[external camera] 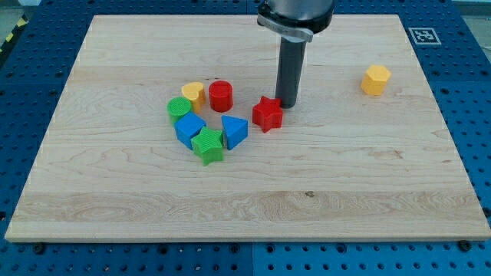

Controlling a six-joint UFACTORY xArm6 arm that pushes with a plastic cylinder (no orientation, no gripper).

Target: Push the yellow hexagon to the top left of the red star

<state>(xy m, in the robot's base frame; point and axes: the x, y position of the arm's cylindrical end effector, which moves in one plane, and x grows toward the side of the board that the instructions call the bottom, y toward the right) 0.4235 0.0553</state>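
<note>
The yellow hexagon [376, 80] sits alone at the view's upper right of the wooden board [245, 199]. The red star [267, 114] lies near the board's middle. My tip [286, 103] stands just to the right of and slightly above the red star, close to or touching it. The hexagon is far to the right of my tip.
A cluster lies left of the red star: a red cylinder [220, 96], a yellow heart [193, 93], a green cylinder [179, 108], a blue block [189, 129], a green star [208, 146] and a blue triangle [234, 131].
</note>
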